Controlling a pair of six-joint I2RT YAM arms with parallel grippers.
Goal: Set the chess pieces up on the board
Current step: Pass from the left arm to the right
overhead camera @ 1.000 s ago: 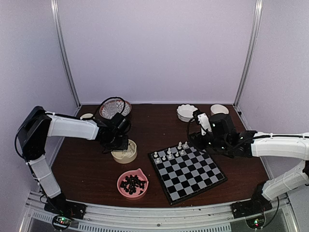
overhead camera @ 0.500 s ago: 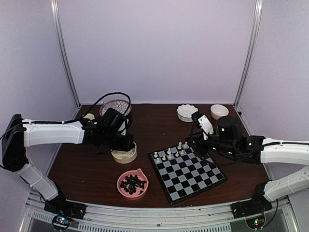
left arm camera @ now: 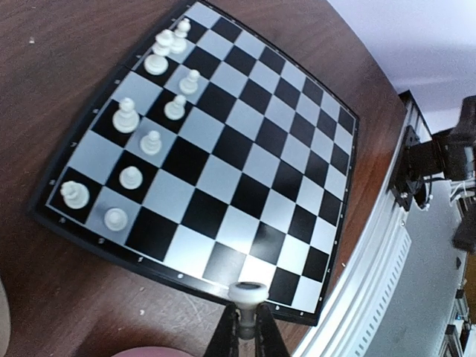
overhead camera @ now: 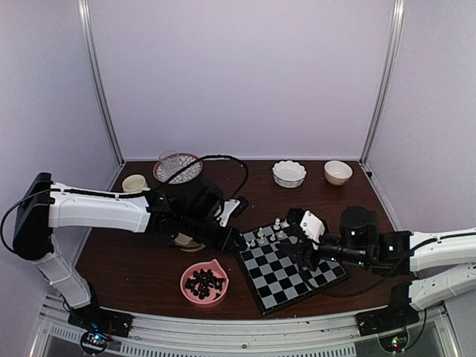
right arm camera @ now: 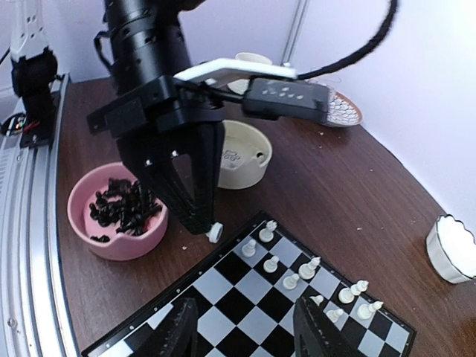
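From above, the left arm has swung off the cream bowl (overhead camera: 181,239) and now reaches the board's (overhead camera: 297,281) left corner, with the left end effector (overhead camera: 239,239) low at the edge. The right arm has come in from the far side, and the right end effector (overhead camera: 296,251) hangs over mid-board. The white men (overhead camera: 266,235) stand in two short rows along the far-left edge, and the black men sit in the pink bowl (overhead camera: 187,291) on the surface. On the left wrist camera, the fingers (left arm camera: 223,341) are clamped together on one white piece (left arm camera: 248,291), held just off the board's corner with the whole grid spread ahead. Open squares lie beside the standing rows. On the right wrist camera, its own fingers (right arm camera: 180,333) stand apart with nothing between them, spread wider than a second ago. The left arm fills this view, the carried piece poking out below its tips near the pink bowl. So a fresh white man has arrived for placing. My read is that both arms now crowd the same side, so the right one should keep clear.
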